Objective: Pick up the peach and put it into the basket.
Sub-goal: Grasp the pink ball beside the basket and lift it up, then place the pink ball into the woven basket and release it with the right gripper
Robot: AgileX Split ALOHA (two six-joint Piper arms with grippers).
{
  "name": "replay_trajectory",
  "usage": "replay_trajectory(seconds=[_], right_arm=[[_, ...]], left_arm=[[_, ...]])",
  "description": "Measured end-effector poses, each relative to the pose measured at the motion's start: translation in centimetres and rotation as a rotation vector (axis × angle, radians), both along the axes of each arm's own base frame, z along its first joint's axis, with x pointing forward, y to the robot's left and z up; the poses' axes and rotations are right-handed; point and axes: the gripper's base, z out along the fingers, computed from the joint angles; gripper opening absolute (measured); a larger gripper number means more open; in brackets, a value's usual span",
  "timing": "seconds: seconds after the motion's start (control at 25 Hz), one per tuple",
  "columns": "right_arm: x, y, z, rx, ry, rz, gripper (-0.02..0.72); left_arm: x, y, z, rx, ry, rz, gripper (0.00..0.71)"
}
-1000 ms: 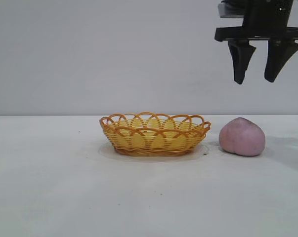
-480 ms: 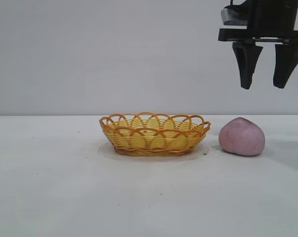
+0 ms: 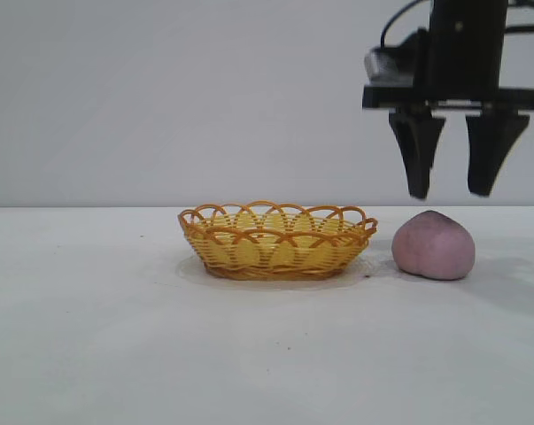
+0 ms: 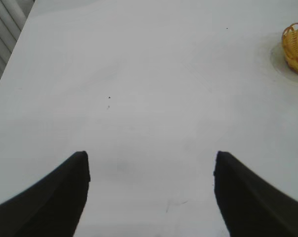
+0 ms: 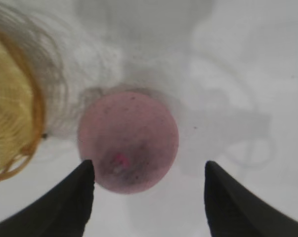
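Hovering just above one peach (image 3: 433,246), my right gripper (image 3: 450,190) spreads its fingers wide, empty. One basket (image 3: 278,240) stands just left of it on the table (image 3: 116,336); bare room lies nearer. My left gripper (image 4: 149,197) idles, fingers apart.

we see the basket (image 4: 296,47) cut off by the left wrist view's edge; in the right wrist view it blurs beside the peach (image 5: 128,139).
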Motion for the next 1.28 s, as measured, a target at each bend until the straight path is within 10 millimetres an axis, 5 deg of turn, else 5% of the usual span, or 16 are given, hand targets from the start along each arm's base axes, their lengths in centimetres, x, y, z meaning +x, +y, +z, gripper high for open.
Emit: replay_trajectory(seconds=[0.16,0.32,0.48,0.88,1.28], right_arm=[[0.2,0.2,-2.1,0.001,0.043,-0.009,0.412],[0.3,0.3,-2.5,-0.002,0.052,-0.009,0.119],[0.4,0.0,-1.6,-0.024,0.034,0.006,0.000],[1.2,1.6,7.3,0.179,-0.165,-0.039,0.000],[-0.5,8.6,5.7,0.269,-0.169,0.075,0.000]], left_arm=[[0.0,0.0,0.0,0.000,0.000,0.000,0.469],[0.0,0.0,0.0,0.000,0.000,0.000,0.469],[0.0,0.0,0.0,0.000,0.000,0.000,0.469],[0.0,0.0,0.0,0.000,0.000,0.000,0.469],[0.0,0.0,0.0,0.000,0.000,0.000,0.469]])
